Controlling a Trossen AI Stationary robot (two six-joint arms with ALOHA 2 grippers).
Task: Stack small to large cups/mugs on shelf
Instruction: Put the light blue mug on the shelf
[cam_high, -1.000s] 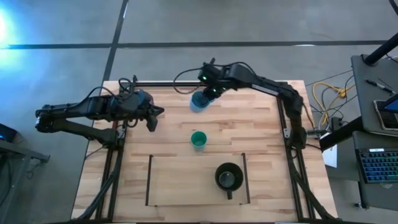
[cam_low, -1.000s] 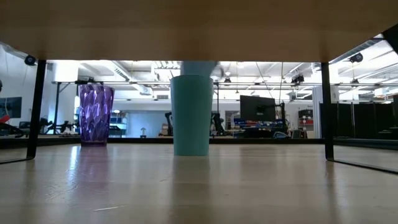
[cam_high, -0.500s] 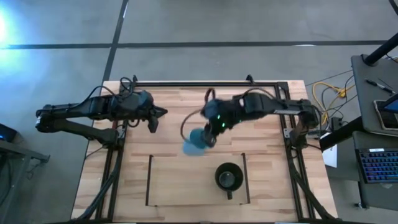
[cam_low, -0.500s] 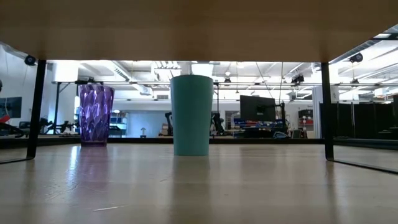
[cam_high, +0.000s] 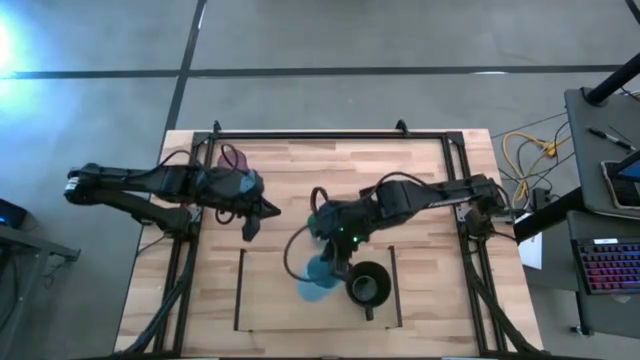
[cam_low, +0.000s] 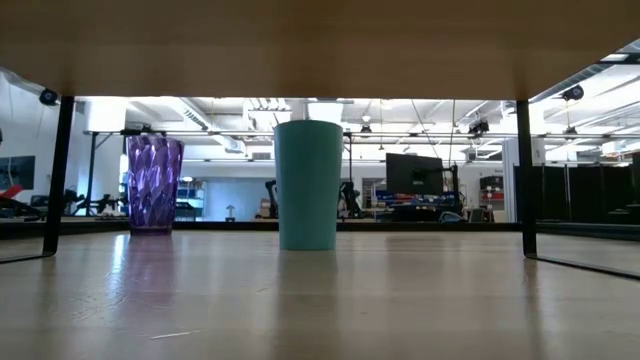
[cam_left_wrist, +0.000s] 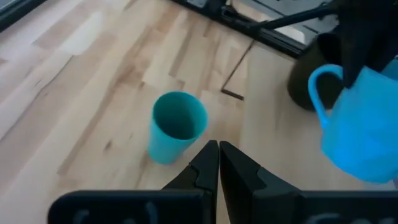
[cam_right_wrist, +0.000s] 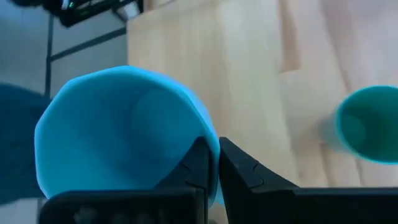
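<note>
Over the marked shelf (cam_high: 258, 318) area, the light-blue mug (cam_high: 318, 276) hangs clamped by its rim in the right gripper (cam_high: 334, 262), just beside the black mug (cam_high: 367, 285), which stands inside the dark outline. One finger sits inside the mug wall and one outside, pinched tight on the thin rim, as the right wrist view shows. The green cup (cam_left_wrist: 176, 132) stands on bare wood near the shelf's open edge, partly hidden under the right arm from above; the purple tumbler (cam_high: 235, 158) is well apart at the table's far left corner. The left gripper (cam_high: 252, 224) hovers near the green cup with its fingers pressed together, holding nothing. Judgement: the step in hand is setting the blue mug down beside the black one; it should be kept level, its loop handle turned clear of the black mug, lowered slowly, and released only once it is supported. The blue mug reads as smooth, glossy and faintly faceted; the green cup is a plain tapered, handleless cone; the tumbler is translucent with diamond facets; the tabletop is light jointed wood strips.
</note>
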